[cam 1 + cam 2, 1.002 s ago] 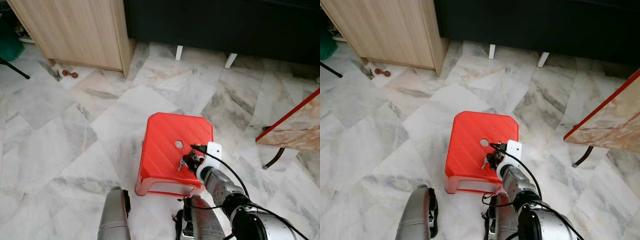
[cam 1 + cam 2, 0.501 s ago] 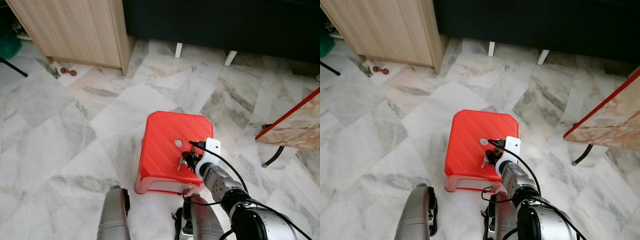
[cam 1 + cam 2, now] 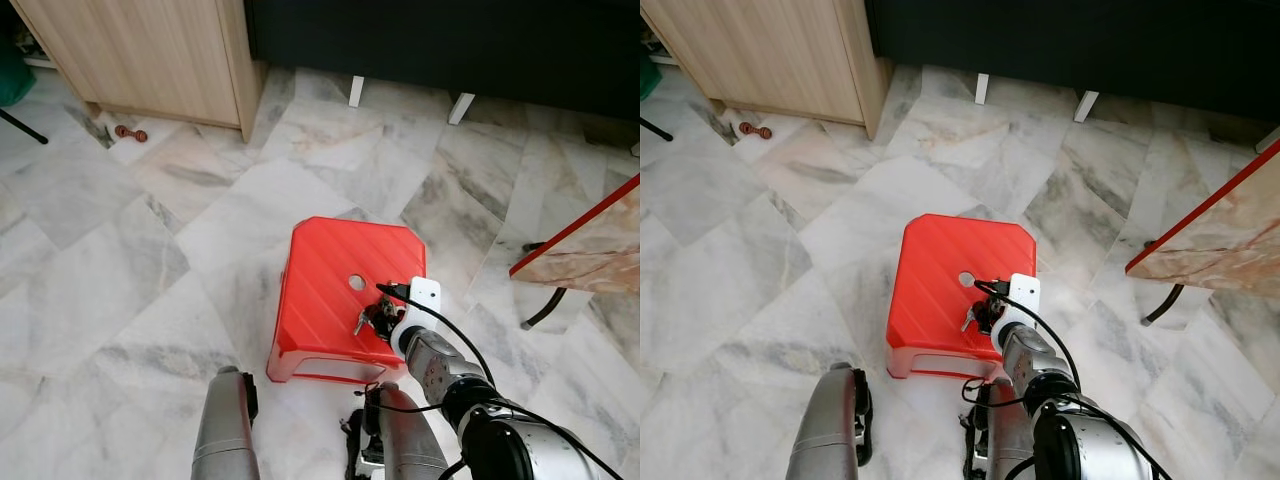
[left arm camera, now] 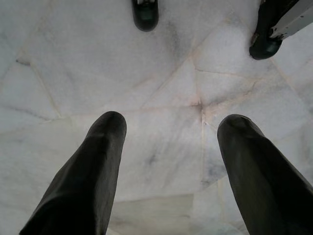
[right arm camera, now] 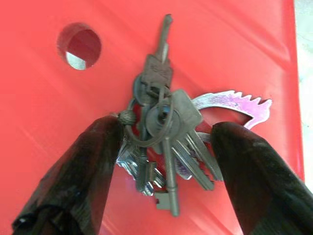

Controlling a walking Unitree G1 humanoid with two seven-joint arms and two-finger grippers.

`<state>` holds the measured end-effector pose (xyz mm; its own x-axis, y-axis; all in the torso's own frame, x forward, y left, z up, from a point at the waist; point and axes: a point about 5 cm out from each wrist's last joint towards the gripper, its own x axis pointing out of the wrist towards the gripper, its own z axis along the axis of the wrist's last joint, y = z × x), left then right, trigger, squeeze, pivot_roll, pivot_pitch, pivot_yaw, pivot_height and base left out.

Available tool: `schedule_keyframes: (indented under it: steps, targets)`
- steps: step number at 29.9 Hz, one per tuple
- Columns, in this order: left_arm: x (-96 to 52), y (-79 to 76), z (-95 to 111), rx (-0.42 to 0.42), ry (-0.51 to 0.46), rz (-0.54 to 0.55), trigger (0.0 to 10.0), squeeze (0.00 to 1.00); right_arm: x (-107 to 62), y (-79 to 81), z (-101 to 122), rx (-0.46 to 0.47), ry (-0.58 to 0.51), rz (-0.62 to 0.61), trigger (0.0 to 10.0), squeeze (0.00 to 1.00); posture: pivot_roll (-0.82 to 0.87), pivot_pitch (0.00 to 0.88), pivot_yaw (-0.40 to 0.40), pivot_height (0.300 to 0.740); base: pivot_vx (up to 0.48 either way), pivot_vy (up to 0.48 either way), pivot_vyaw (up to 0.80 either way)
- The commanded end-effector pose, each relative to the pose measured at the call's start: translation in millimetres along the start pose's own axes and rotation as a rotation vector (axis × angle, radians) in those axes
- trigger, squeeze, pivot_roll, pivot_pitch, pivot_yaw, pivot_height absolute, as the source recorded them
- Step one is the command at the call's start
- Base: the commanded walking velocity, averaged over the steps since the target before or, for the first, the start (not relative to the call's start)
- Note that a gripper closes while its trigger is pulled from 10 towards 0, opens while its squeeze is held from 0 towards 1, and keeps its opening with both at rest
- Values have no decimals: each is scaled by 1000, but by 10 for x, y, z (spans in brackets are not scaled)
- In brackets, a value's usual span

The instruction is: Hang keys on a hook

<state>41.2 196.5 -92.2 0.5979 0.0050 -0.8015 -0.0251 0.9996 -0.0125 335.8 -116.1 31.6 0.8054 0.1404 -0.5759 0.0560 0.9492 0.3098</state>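
Right gripper poised over a bunch of keys on a red plastic stool

The right gripper (image 5: 166, 142) is spread open, one finger either side of the keys (image 5: 164, 147), which lie lower centre of the head view on the red plastic stool (image 3: 330, 280), beside its round hole (image 5: 79, 45). The bunch looks light, hard and loose, likely to splay and slide on smooth plastic; pinching across the ring seems safest. Any stamped lettering is too small to read. The left gripper (image 4: 168, 152), also open, hangs idle over marble floor (image 3: 130, 250).
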Motion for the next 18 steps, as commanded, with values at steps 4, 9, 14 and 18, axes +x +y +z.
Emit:
schedule_keyframes:
  steps: [4, 9, 14, 18]
  targets:
    - [-120, -185, -258, -24, 91, -44, 10000, 0, -16, -85, -172, -7, 57, -24, 0, 0, 166, 451, -129, 650, 0, 0, 0]
    - [-135, -232, -281, -27, 99, -56, 10000, 0, -20, -103, -191, -11, 67, -26, 0, 0, 161, 456, -130, 650, 0, 0, 0]
    - [-125, -232, -262, -27, 95, -55, 10000, 0, -22, -115, -197, -15, 68, -26, 0, 0, 161, 454, -130, 650, 0, 0, 0]
    - [-105, -214, -232, -24, 93, -51, 10000, 0, -18, -84, -182, -12, 61, -9, 0, 0, 160, 446, -129, 650, 0, 0, 0]
